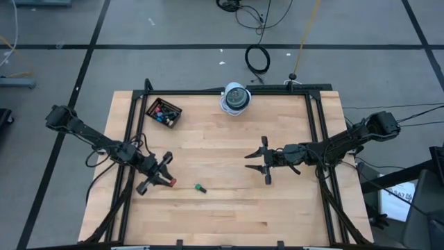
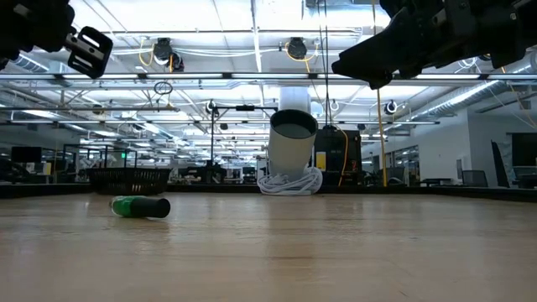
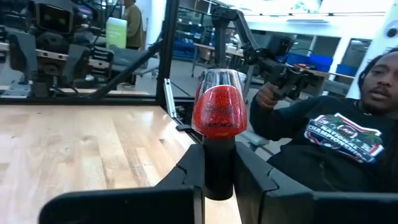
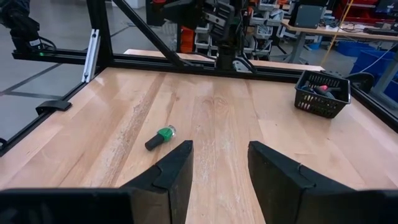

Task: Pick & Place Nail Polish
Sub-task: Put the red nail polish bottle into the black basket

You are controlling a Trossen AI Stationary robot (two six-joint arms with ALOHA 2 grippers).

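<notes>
- High view: the left gripper (image 1: 161,178) is seen over the near-left part of the wooden table (image 1: 222,208), clenched on a red nail polish bottle (image 1: 171,182) whose red end shows just past the fingertips. A green nail polish bottle (image 1: 200,188) is seen lying on the wood just beside it, toward the table's middle and apart from the fingers. A small black basket (image 1: 164,112) with several more bottles inside is placed near the far-left corner. A white cup-like object (image 1: 236,98) sits at the far edge. The right gripper (image 1: 259,161) is held over the middle-right of the table with its fingers spread and nothing between them.
- Low view: the green bottle (image 2: 141,206) is seen lying on its side on the table top, dark cap pointing to the picture's right. The basket (image 2: 128,179) is seen behind it, and the white cup-like object (image 2: 293,151) stands on a coiled white cable (image 2: 289,184). Both arms are seen raised above the table.
- Left wrist view: the red glittery bottle (image 3: 219,112) is gripped by its dark cap between the two fingers (image 3: 186,174), body pointing away from the wrist. A seated person (image 3: 329,137) is seen beyond the table edge.
- Right wrist view: the right gripper's fingers (image 4: 177,168) are seen parted and empty above bare wood. The green bottle (image 4: 160,137) lies ahead of them, and the basket (image 4: 322,93) sits further off.
</notes>
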